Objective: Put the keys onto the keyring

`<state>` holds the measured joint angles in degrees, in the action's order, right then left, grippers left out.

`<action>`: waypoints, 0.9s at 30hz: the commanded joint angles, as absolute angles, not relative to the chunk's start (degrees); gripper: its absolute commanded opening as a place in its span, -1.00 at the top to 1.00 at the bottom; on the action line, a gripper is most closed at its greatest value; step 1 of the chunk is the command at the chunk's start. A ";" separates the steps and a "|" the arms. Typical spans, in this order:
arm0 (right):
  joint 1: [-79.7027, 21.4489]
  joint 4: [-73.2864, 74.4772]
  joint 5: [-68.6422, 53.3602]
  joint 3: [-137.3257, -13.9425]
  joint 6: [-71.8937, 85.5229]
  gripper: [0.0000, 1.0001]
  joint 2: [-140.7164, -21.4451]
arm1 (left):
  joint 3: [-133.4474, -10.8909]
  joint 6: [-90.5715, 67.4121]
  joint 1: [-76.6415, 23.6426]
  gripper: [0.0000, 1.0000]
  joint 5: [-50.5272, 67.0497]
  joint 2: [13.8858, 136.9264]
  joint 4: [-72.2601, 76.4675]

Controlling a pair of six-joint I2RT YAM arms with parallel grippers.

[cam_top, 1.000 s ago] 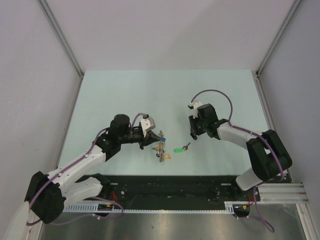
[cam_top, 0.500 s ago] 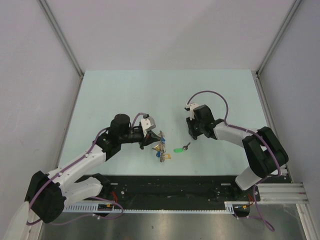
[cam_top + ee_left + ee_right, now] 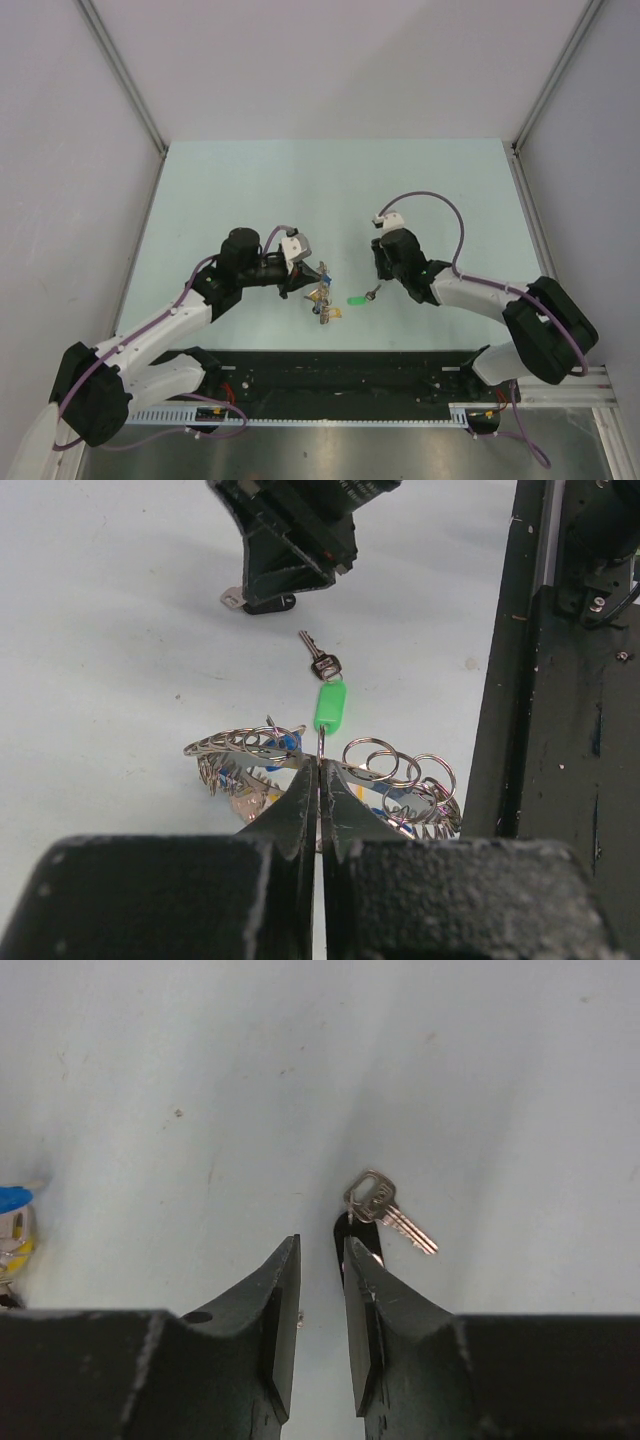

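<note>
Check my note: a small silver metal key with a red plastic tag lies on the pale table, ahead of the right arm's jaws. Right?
The plastic tag is green, not red, as the left wrist view shows. The small silver metal key with it does lie on the pale table, ahead of the right arm's jaws.

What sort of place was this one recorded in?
Most likely a lab robot cell, not a home or shop: a pale green table boxed in by plain white panels on metal posts, with two arms bolted to a black rail at its near edge.
</note>
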<state>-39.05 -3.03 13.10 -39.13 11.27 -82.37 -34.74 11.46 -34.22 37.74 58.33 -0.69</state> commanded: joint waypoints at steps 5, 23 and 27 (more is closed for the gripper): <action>-39.81 -24.50 21.62 -26.73 15.82 0.42 -77.16 | -37.71 11.34 -33.93 0.99 38.50 56.34 1.41; -37.62 -41.66 16.79 -21.53 8.18 0.56 -83.84 | -37.44 11.42 -33.93 1.00 38.23 55.37 1.49; -37.18 -42.45 15.82 -21.62 7.56 0.57 -85.08 | -37.44 11.51 -34.01 0.99 38.15 55.37 1.41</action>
